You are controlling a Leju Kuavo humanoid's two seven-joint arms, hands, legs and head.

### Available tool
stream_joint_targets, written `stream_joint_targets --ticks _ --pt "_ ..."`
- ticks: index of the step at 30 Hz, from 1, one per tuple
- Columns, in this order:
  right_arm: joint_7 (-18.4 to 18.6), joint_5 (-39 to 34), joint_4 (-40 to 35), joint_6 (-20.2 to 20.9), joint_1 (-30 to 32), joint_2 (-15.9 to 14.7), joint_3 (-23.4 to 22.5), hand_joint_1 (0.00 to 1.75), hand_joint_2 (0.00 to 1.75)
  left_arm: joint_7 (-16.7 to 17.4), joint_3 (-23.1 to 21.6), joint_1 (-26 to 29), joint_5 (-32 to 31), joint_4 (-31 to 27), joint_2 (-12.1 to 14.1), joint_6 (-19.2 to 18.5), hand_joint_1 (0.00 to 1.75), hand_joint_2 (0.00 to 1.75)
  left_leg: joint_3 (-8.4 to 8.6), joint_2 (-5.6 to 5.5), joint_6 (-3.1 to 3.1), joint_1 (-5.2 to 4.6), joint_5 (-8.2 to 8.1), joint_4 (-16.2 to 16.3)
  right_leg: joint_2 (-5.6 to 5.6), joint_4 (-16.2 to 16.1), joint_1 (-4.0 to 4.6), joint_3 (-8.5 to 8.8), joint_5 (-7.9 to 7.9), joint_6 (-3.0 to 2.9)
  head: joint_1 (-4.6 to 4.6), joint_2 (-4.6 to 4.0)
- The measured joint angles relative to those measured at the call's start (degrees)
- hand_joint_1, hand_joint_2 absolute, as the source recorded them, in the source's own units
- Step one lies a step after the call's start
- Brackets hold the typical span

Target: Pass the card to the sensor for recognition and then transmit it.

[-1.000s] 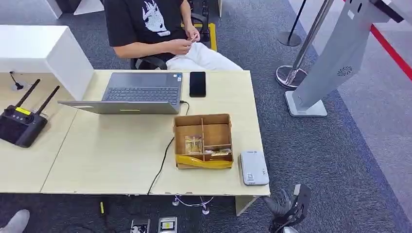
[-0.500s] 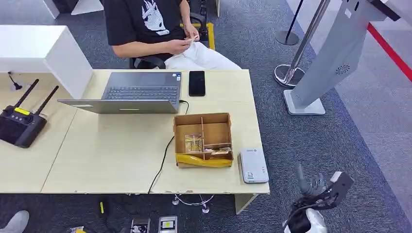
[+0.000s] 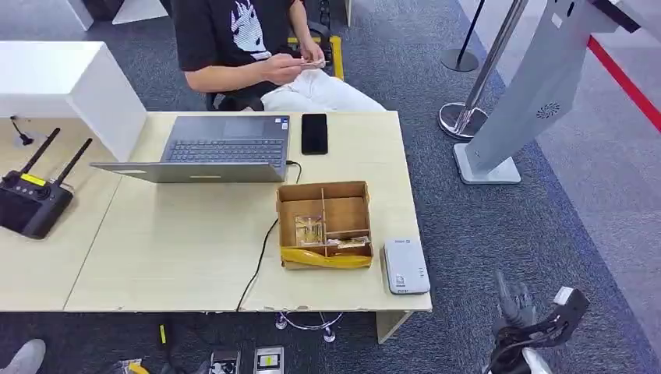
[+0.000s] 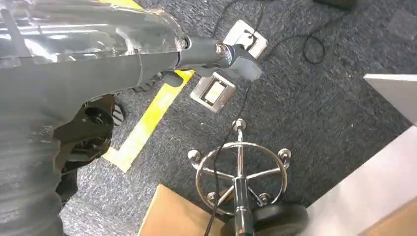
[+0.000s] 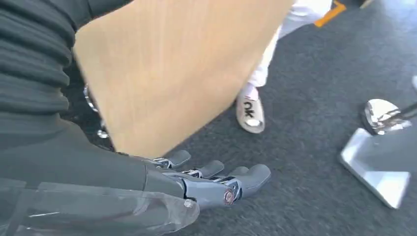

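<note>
Progress is judged nil: small pale card is held by the seated person at 12 o'clock, beyond the pale wooden bench. Right hand is spread, holding nothing; left hand is open, holding nothing. White box-shaped sensor sits unused at 5 o'clock.

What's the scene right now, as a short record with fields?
right robot hand: beside the table's corner, over the carpet, fingers apart, holding nothing
left robot hand: hanging over the floor, holding nothing
card reader: white, on the table near that corner
box: left of the reader, with dividers and small items inside
person: seated behind the laptop
</note>
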Motion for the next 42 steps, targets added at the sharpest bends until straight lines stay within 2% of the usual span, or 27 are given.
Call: stream_joint_targets --ticks 4,7,12,17,25,30,35,42 --pt "-0.63 -0.61 4.9 4.46 -0.06 -0.55 1.27 0.0 1.75 -0.26 -1.35 -0.21 0.63 0.0 0.35 -0.35 0.0 1.75 -0.01 -0.02 0.0 0.0 0.0 0.0 -0.01 0.0 0.0 0.04 0.0 0.0 0.0 0.0" --pt "-1.75 -0.57 5.46 4.91 -0.01 -1.11 1.92 0.0 1.75 -0.39 -1.4 -0.22 1.35 0.0 0.44 -0.63 0.0 1.75 -0.01 -0.02 0.0 -0.01 0.0 0.0 -0.02 0.0 0.0 0.03 0.0 0.0 0.0 0.0" --pt "-3.13 1.03 4.45 0.47 -0.02 -4.4 5.2 0.0 1.75 -0.94 -3.21 -0.41 2.97 0.0 1.22 -0.9 0.0 1.75 -0.01 -0.04 0.01 -0.02 0.0 0.0 -0.04 0.0 -0.01 0.07 0.01 0.01 0.0 0.0" --pt "-2.34 5.57 -0.26 -4.92 -0.06 -7.18 7.71 0.0 1.75 -1.09 -4.72 -0.76 3.58 -0.04 1.79 -0.94 0.0 1.75 0.0 -0.04 0.0 -0.01 0.01 0.0 -0.05 0.0 0.0 0.08 0.01 0.01 0.0 0.0" --pt "2.04 15.26 -7.29 -8.46 -0.75 -9.18 10.23 0.0 1.75 -1.09 -6.36 -1.45 3.58 -0.13 2.1 -0.94 0.0 1.75 -0.01 -0.09 0.0 0.01 0.01 0.0 -0.18 0.01 0.02 0.12 0.01 0.0 0.0 0.0" --pt "6.5 25.26 -14.03 -9.27 -2.55 -10.01 12.7 0.0 1.75 -1.09 -7.93 -2.43 3.21 -0.11 2.32 -1.11 0.0 1.75 0.02 -0.09 0.0 0.02 0.02 0.0 -0.15 0.01 0.03 0.13 0.01 0.0 0.02 0.0" --pt "11.47 35.66 -18.6 -9.01 -4.8 -10.1 15.32 0.0 1.75 -0.59 -8.57 -3.25 2.25 -0.04 2.29 -1.53 0.0 1.75 0.01 -0.15 0.04 0.02 0.06 0.0 -0.18 0.02 0.03 0.15 0.01 0.0 -0.02 0.0" --pt "16.59 47.5 -22.78 -7.43 -7.48 -10.01 18.54 0.0 1.75 0.53 -8.98 -4.43 1.03 0.24 2.19 -2.29 0.0 1.75 0.01 -0.17 0.02 0.02 0.08 0.0 -0.19 0.03 0.03 0.16 0.01 0.0 0.0 0.0"
